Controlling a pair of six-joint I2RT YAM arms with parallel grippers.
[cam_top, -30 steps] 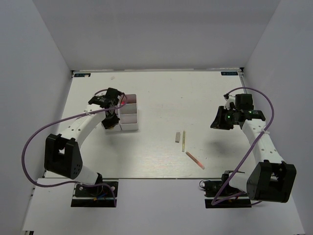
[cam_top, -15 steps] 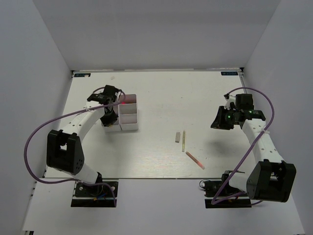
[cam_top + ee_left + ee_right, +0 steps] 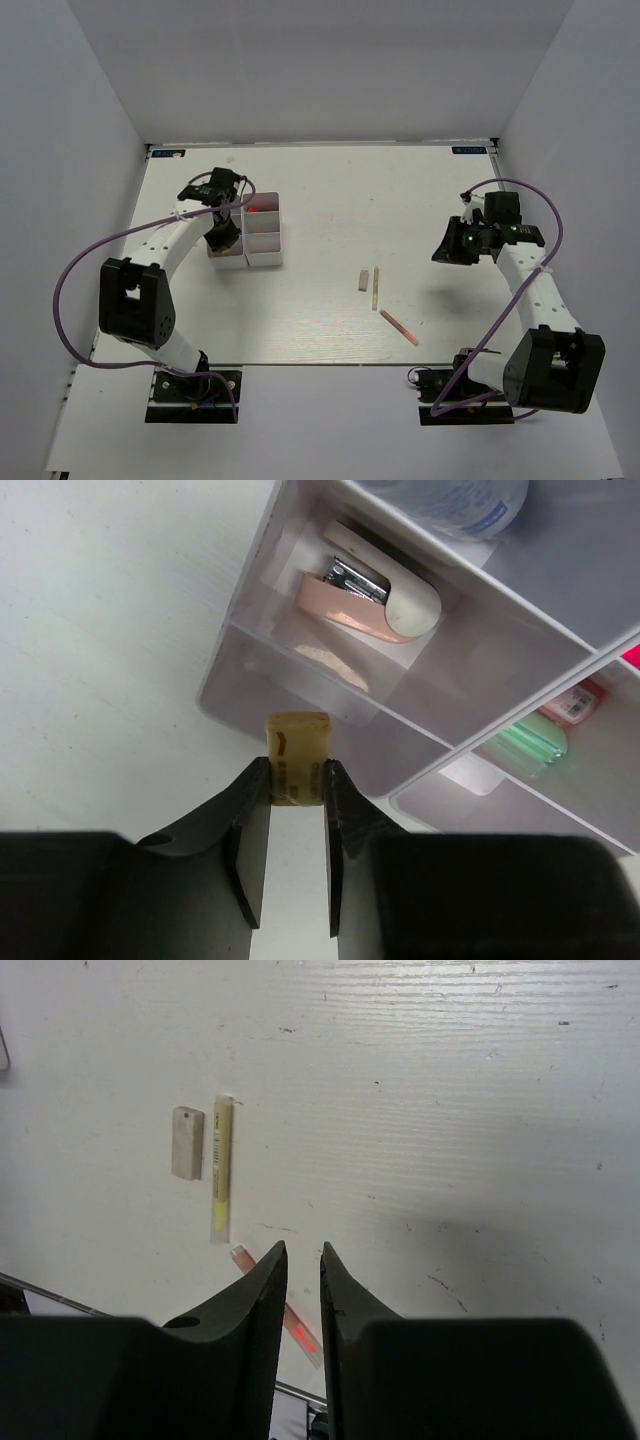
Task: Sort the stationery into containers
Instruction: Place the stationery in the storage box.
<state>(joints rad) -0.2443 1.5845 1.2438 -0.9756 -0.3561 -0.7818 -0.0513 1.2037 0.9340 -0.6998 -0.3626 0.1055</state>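
Observation:
My left gripper [image 3: 297, 770] is shut on a beige eraser [image 3: 297, 748] and holds it over the front-left section of the white compartment tray [image 3: 250, 670]. In the top view this gripper [image 3: 222, 233] is over the tray [image 3: 265, 262]. The tray holds a blue-capped bottle [image 3: 450, 495], a pink highlighter [image 3: 575, 702] and a green one [image 3: 530, 742]. A grey eraser [image 3: 362, 280], a yellowish pencil [image 3: 376, 288] and a pinkish pencil [image 3: 399, 327] lie mid-table. My right gripper [image 3: 447, 250] hovers right of them, jaws nearly together and empty [image 3: 303, 1252].
A pink and white stapler-like item [image 3: 365, 595] lies in a tray compartment. The right wrist view shows the grey eraser [image 3: 187, 1142], the yellowish pencil [image 3: 221, 1169] and the pinkish pencil [image 3: 300, 1330] near the table's front edge. White walls enclose the table.
My left wrist has shifted slightly left and toward the far side, with the beige eraser still held over the tray. The right arm has not moved.

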